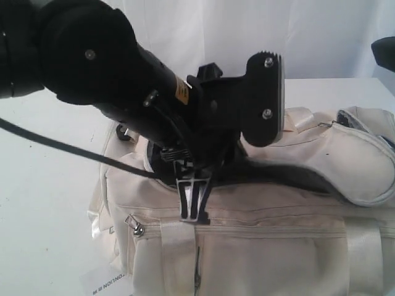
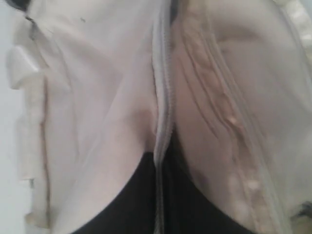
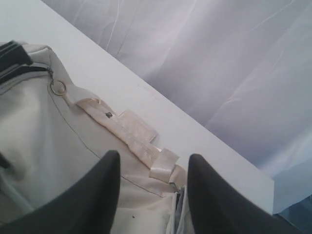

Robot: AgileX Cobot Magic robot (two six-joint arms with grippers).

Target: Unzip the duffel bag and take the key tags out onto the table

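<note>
The cream duffel bag (image 1: 278, 246) lies on the white table (image 1: 49, 185). Its top is unzipped, with the flap (image 1: 358, 160) folded back over a dark opening (image 1: 284, 176). My left gripper (image 1: 194, 213) points down at the front edge of the opening. In the left wrist view its black fingers (image 2: 126, 209) meet, shut on a grey zipper strip (image 2: 163, 97) of the bag. My right gripper (image 3: 153, 161) hangs open over the bag's end (image 3: 58, 146), holding nothing. No key tags show in any view.
The left arm's bulky black body (image 1: 92, 55) and its cable (image 1: 62, 148) cross in front of the bag. A side-pocket zipper pull (image 1: 134, 227) and a paper label (image 1: 108, 285) sit low on the left. The table edge (image 3: 219, 146) runs close beside the bag, with a white curtain (image 3: 219, 58) behind it.
</note>
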